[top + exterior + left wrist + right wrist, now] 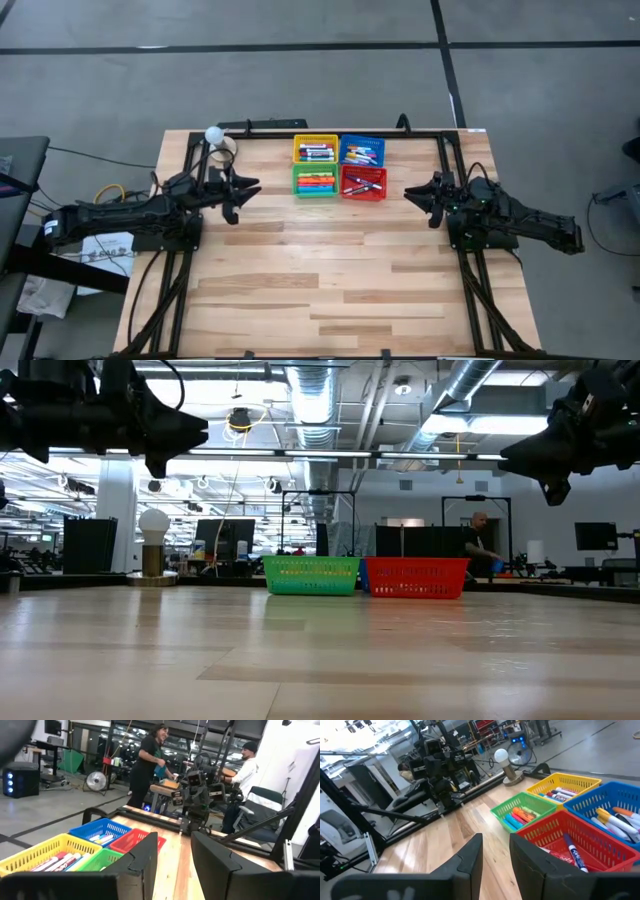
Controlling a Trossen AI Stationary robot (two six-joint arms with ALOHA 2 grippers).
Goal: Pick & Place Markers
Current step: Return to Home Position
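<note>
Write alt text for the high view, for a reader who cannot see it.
Four baskets of markers, yellow, blue, green and red, sit in a square on a wooden table. The left gripper and right gripper hover either side, jaws open.

Markers point(316, 184) in four baskets point(339, 165) (two by two), left pincer point(245, 190), right pincer point(415, 192) — flanking.

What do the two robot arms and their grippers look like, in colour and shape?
Both the left arm and right arm are black, slim and jointed, with black cables trailing from their bases. The left gripper and right gripper each end in two flat, angular black fingers. Markings cannot be made out.
</note>
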